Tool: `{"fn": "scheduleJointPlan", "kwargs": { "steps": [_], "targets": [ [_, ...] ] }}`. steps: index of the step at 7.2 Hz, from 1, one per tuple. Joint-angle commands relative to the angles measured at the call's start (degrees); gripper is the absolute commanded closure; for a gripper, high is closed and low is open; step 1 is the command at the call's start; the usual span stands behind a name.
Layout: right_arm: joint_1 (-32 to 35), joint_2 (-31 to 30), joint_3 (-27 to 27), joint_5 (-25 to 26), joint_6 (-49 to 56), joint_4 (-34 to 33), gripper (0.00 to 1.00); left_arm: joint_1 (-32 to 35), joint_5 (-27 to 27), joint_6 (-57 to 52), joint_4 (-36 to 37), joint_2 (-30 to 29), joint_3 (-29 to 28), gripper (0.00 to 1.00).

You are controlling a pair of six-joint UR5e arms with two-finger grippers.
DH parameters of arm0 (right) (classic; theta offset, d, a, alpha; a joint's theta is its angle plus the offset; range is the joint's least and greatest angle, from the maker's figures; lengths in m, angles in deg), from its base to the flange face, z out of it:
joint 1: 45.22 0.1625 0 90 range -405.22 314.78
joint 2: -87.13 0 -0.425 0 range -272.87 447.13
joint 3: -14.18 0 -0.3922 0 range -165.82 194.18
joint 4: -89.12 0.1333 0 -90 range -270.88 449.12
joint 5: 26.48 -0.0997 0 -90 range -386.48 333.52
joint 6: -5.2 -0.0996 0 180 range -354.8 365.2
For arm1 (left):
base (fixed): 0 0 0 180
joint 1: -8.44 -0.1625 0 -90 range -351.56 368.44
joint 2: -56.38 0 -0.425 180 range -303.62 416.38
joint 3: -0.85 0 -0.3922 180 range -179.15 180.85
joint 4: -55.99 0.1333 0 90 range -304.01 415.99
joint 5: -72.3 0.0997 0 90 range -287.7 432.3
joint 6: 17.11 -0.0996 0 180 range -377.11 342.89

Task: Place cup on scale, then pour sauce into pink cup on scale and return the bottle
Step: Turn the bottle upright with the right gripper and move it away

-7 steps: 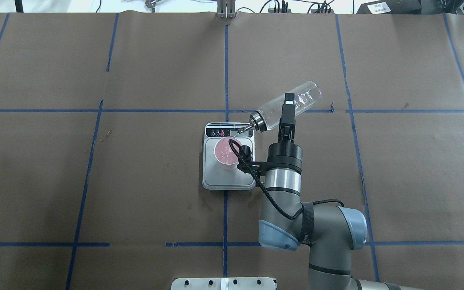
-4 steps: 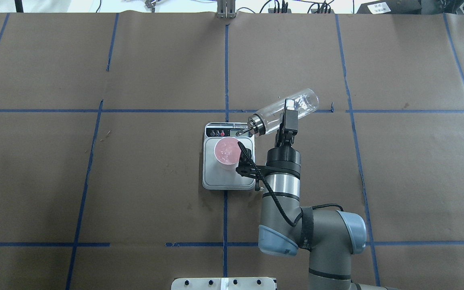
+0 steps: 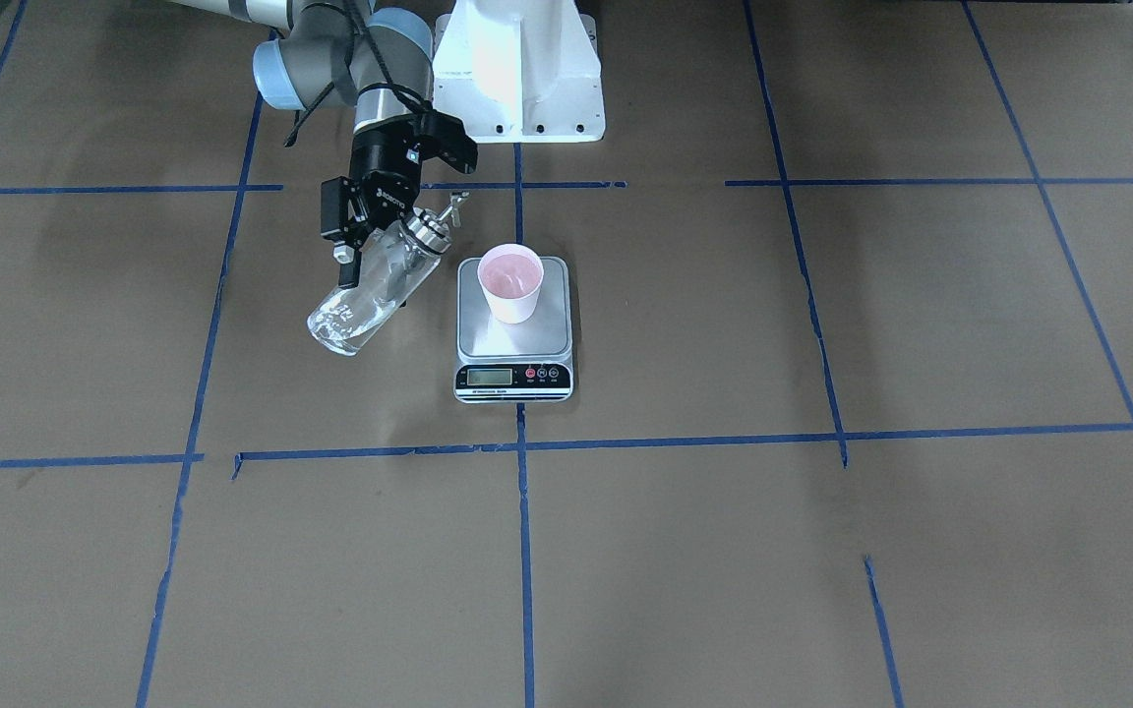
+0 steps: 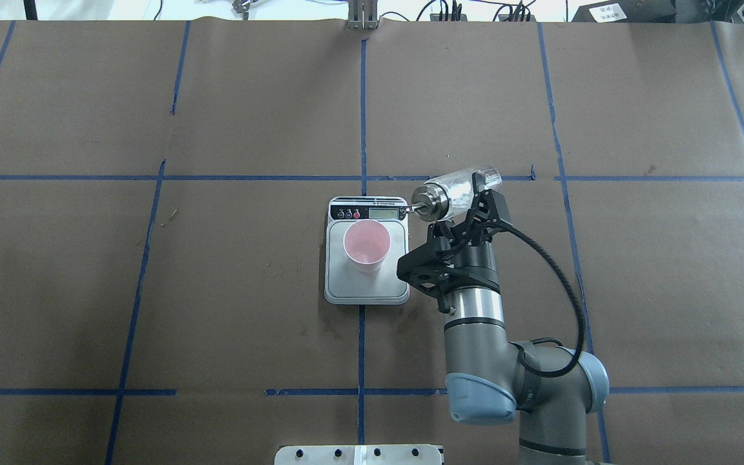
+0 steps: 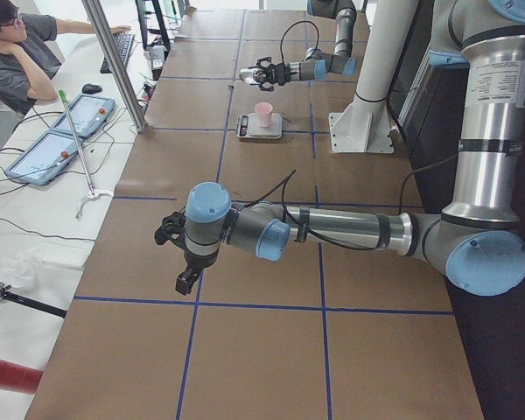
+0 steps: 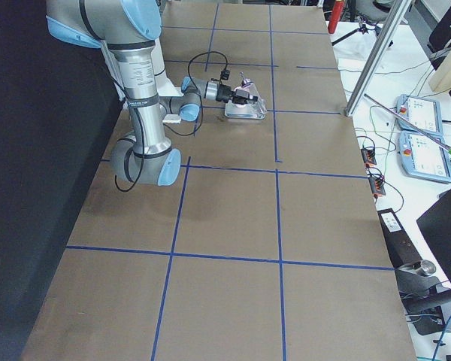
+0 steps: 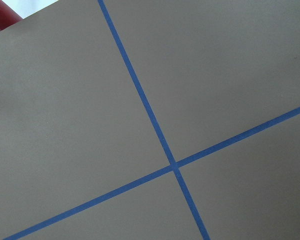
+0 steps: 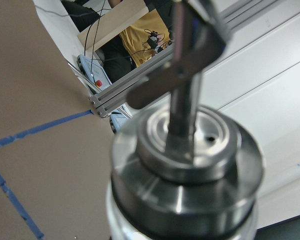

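**Front view:** You see the cup [image 3: 511,280] standing on the scale [image 3: 488,337], so step one is done. The right hand [image 3: 370,228] clamps the bottle [image 3: 362,300], which is tilted cap-up just beside the scale.

**Overhead:** The spout reaches only the scale's display corner, not the cup. Pouring looks finished, and returning the bottle remains.

**Left side view:** The left hand [image 5: 169,233] hangs well apart over the table. You cannot tell its opening.

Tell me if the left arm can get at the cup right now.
Probably yes. The cup stands uncovered on the scale, with nothing lying between it and the left arm. The right gripper holds the bottle off the scale's other side.
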Motion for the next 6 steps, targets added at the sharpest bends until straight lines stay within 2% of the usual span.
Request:
{"fn": "scheduleJointPlan", "kwargs": {
  "steps": [1,2,4,6],
  "targets": [
    [0.14,-5.99,0.20,-3.33,-0.50,20.13,1.00,0.32,0.01,0.00,0.09,-0.36,0.03,0.00],
    [0.14,-6.62,0.29,-3.51,-0.59,21.33,1.00,0.59,0.01,0.00,0.09,-0.36,0.29,0.00],
    [0.84,-6.98,0.46,-9.28,-14.83,21.43,1.00,0.59,0.01,0.00,0.18,-0.36,0.29,0.00],
    [2.85,-9.69,0.47,-15.08,-23.04,21.43,1.00,1.11,0.01,0.00,0.18,-0.36,0.21,0.00]
  ]
}}
